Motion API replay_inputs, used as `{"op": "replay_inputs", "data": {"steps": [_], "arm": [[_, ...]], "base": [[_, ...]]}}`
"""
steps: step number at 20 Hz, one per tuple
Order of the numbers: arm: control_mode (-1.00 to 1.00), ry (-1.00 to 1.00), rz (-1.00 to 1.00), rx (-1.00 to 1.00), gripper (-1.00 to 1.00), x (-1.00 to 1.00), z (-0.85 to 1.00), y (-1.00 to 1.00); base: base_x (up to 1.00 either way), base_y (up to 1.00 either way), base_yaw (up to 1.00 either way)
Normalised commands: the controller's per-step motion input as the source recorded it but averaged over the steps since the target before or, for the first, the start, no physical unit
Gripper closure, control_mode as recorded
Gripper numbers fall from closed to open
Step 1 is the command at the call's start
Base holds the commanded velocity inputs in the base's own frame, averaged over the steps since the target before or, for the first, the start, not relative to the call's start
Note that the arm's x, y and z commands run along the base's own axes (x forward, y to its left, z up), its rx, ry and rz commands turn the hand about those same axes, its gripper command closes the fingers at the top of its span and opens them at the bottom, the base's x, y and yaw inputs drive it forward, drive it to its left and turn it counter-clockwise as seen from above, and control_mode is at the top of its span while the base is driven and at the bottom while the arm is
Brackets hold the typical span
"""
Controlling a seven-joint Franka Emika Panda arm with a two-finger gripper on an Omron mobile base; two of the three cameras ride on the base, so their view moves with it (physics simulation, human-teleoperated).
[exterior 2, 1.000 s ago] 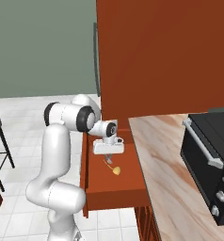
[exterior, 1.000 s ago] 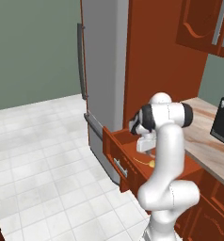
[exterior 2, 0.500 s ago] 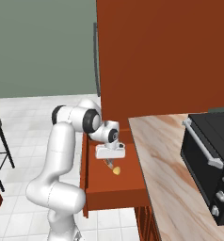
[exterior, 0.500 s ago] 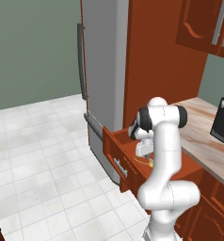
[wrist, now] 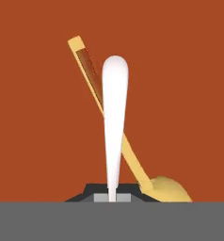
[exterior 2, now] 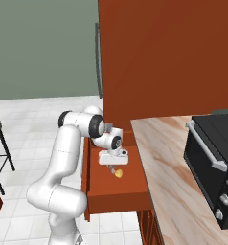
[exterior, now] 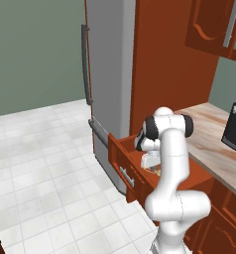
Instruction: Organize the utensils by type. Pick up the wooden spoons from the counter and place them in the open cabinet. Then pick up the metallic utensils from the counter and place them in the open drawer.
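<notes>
Hand view is showing the metallic utensil (wrist: 115, 127) standing up pale and slim from between my fingertips, so my pincer (wrist: 112, 193) is, as I judge it, clenched on it. I am hanging it inside the open drawer (exterior 2: 117, 200), just above the reddish floor. One yellow wooden spoon (wrist: 134, 157) is lying there slantwise, crossing behind the utensil.

Over the last second my arm has been sinking and drawing in, so the pincer (exterior 2: 111, 160) is now sitting lower over the drawer than before. That is bringing the drop close. The spoon looks misplaced here, since it belongs in the cabinet.

Drawer walls are standing near on both sides, and the counter (exterior 2: 168, 172) edge is running just beside my wrist. Upward and toward the tiled floor, room is staying open for pulling out.
</notes>
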Motion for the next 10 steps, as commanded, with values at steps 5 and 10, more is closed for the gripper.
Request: {"op": "replay_inputs", "data": {"steps": [5,10], "arm": [[-1.0,0.0,-0.07,0.0,1.0,0.13,-0.35,0.03],[-1.0,0.0,-0.06,0.0,-1.0,0.19,-0.24,0.02]], "base": [[0.0,0.0,0.0],[0.0,0.0,0.0]]}}
